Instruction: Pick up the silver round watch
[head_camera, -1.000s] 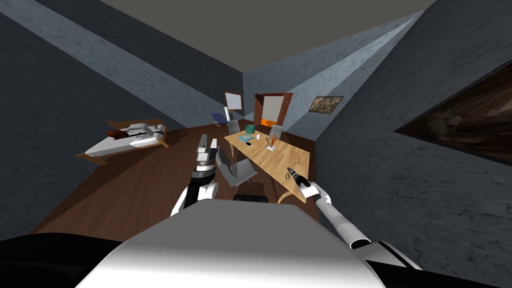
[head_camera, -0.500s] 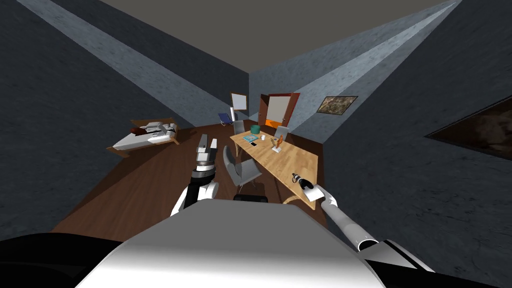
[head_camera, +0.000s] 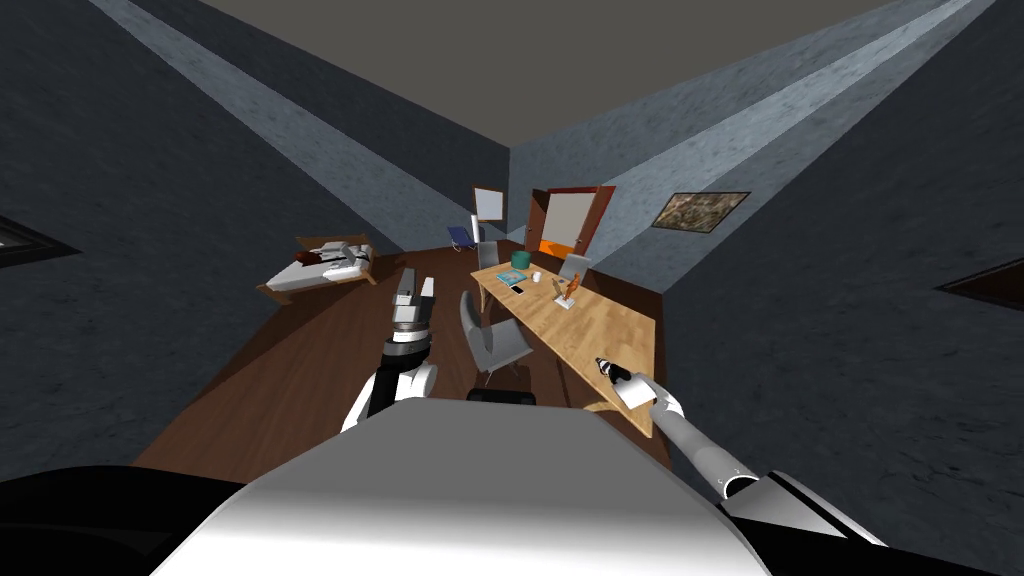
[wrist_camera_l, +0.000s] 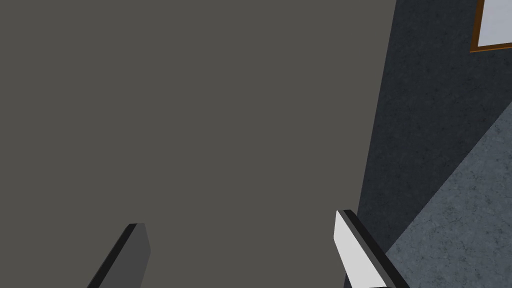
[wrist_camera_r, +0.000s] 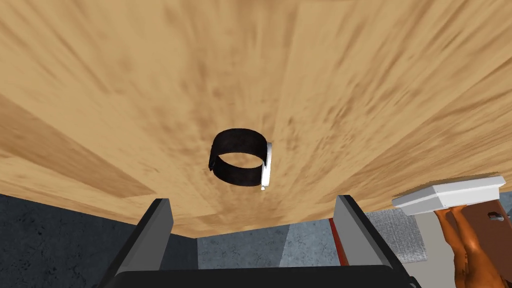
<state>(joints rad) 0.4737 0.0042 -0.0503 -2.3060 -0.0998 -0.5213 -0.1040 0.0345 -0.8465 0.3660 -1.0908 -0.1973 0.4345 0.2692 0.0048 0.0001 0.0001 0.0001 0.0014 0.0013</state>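
Your right claw (wrist_camera_r: 252, 199) hovers over the bench (wrist_camera_r: 350, 75), fingers apart, with the watch (wrist_camera_r: 241, 165) lying just ahead between them. Your left claw (wrist_camera_l: 239, 220) is raised, fingers apart.

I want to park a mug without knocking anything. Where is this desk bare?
The widest free patch is the middle of the desk, between the orange figure and the right gripper. The wood around the watch is bare too. The far end is crowded: teal pot, book, phone, white cup.
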